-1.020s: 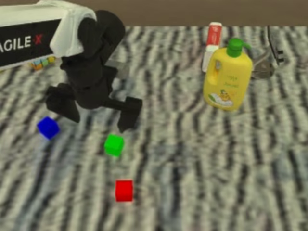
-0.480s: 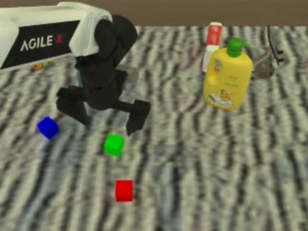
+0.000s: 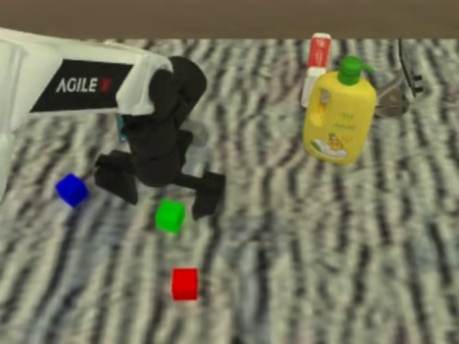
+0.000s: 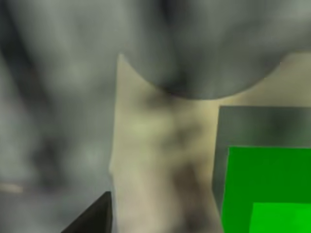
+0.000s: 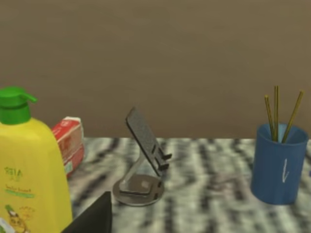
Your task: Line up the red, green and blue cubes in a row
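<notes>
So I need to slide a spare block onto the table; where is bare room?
Bare: the right side below the yellow bottle, and right of the red cube. Crowded: around the green cube, under the open left gripper, near the blue cube.

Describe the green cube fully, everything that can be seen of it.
The green cube is small, plain, glossy and bright green. It sits flat on the striped table, between the blue cube and the red cube. The left end effector hangs open just behind it, fingers straddling, not touching. Nothing else touches it.
</notes>
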Controlling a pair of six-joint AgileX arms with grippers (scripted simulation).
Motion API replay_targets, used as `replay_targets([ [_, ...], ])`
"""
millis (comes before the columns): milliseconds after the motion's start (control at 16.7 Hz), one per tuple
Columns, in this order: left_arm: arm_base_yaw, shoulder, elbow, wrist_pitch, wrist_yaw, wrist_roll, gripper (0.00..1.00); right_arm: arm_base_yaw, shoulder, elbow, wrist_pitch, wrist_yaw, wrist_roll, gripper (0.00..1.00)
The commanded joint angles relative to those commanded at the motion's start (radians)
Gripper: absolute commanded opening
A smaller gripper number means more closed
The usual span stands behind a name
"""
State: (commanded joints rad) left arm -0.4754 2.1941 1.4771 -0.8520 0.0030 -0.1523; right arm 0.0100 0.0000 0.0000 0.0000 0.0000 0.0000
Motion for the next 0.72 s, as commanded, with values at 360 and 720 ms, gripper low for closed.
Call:
replay_targets([
  [360,0.000,0.041,-0.046,0.085,0.000,0.000,1.00,0.000,0.000,0.000,0.000,0.000,0.000,1.00],
  [720,0.000,0.041,-0.046,0.085,0.000,0.000,0.62,0.000,0.000,0.000,0.000,0.000,0.000,1.00],
])
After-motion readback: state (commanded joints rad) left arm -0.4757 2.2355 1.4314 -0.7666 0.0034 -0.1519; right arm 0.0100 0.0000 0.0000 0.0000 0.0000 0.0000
